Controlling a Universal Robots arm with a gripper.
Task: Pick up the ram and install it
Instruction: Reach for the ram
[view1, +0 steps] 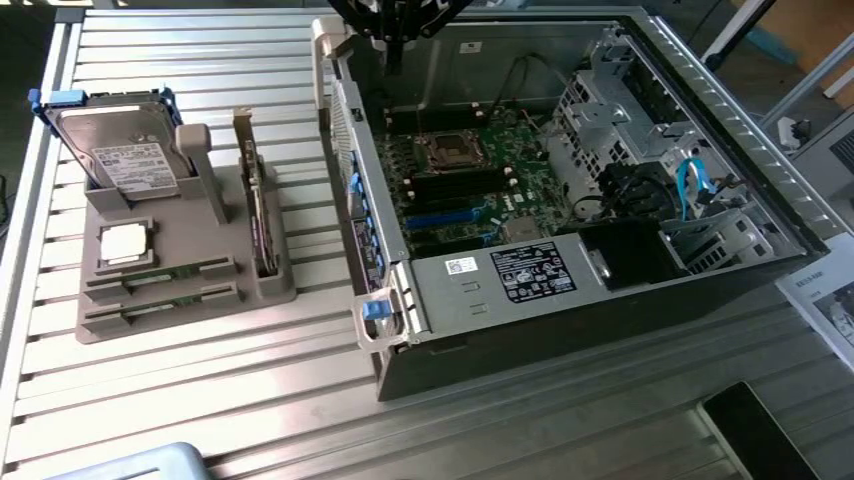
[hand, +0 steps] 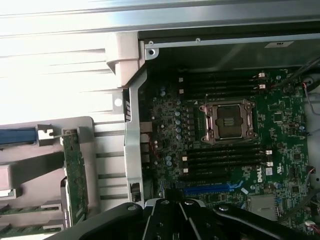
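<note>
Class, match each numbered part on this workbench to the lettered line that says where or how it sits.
1 hard drive
2 ram sticks
3 processor socket

A on the board inside the computer case
B green, low in the grey holder's slots
C silver, upright in a blue frame

Pairs: 1-C, 2-B, 3-A

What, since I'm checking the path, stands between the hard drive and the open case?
In the exterior view: an expansion card upright in the grey holder, then bare slatted table.
</note>
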